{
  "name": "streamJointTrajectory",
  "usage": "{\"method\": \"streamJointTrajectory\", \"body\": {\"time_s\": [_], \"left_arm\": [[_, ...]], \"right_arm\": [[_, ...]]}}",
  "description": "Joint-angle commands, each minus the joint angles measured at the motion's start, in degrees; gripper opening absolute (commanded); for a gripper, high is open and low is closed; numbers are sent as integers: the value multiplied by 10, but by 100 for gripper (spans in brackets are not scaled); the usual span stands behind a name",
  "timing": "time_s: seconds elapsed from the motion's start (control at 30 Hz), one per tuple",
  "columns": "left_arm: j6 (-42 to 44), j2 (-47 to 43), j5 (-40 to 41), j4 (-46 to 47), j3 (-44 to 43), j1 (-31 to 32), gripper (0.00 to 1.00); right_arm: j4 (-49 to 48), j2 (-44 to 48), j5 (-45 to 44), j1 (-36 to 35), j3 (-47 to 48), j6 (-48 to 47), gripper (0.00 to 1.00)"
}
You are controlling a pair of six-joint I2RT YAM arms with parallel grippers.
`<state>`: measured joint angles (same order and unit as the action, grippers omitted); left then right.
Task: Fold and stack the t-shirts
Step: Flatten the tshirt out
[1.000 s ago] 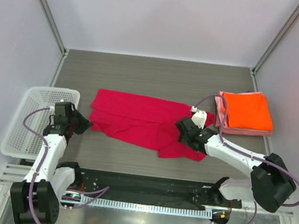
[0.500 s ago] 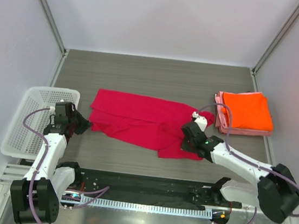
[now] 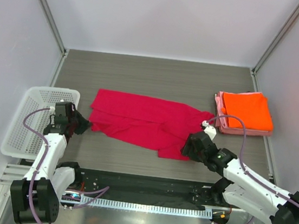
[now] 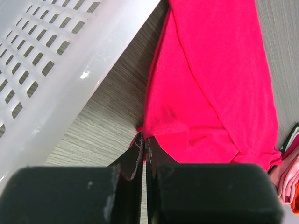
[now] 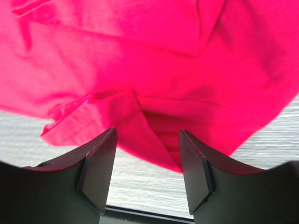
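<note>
- Three shirts lie on the table (image 3: 143,73): the red shirt (image 3: 145,125) is spread and rumpled across the middle, not yet a tidy fold. The orange shirt (image 3: 246,110) sits folded on the pink shirt (image 3: 240,132) by the right edge
- Red's near right corner shows a loose flap and overlapping layers, so a grab there could take only the top flap, or too many layers, and the fold would bunch
- Right claw (image 5: 147,137) is released, its jaws spread just above that corner with nothing between them; closing a little off the hem would likely miss the edge or pinch a wrinkle
- Left claw (image 3: 86,124) is clenched at the shirt's left hem, but whether cloth is actually caught in it I cannot tell. If it is not, a lift would come up empty on that side
- One end held and the other free would make any pull skew the shirt or drag it across the table
- Right arm's cable (image 3: 230,117) loops close to the finished stack, so a wide swing could nudge the orange shirt askew
- Basket (image 3: 27,130) stands just beside the left claw, and a sideways move there might knock its rim
</note>
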<state>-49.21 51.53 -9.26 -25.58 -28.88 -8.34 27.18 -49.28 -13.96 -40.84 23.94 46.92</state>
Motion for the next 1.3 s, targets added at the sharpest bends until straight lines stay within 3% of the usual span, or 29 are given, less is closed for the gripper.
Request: {"method": "streamJointTrajectory", "body": {"time_s": [0.0, 0.27, 0.47, 0.53, 0.67, 0.7, 1.07, 1.27], "left_arm": [[8, -5, -3, 7, -9, -3, 0], [10, 0, -1, 9, -9, -3, 0], [11, 2, -4, 10, -12, -2, 0], [12, 2, -6, 11, -12, -4, 0], [12, 4, -11, 14, -9, -3, 0], [12, 4, -12, 14, -10, -3, 0], [14, 2, -21, 12, -19, -3, 0], [16, 1, -22, 9, -22, -2, 0]], "right_arm": [[1, -31, -52, 1, 51, -16, 61], [-60, -180, -35, 1, 84, -51, 57], [-118, -212, 38, 1, 62, -39, 58], [-128, -205, 64, 1, 52, -34, 54], [-124, -165, 73, 1, 48, -40, 17], [-121, -155, 70, 1, 52, -42, 13], [-49, -46, -51, 1, 80, -62, 1], [-47, -49, -37, 1, 66, -77, 1]]}}
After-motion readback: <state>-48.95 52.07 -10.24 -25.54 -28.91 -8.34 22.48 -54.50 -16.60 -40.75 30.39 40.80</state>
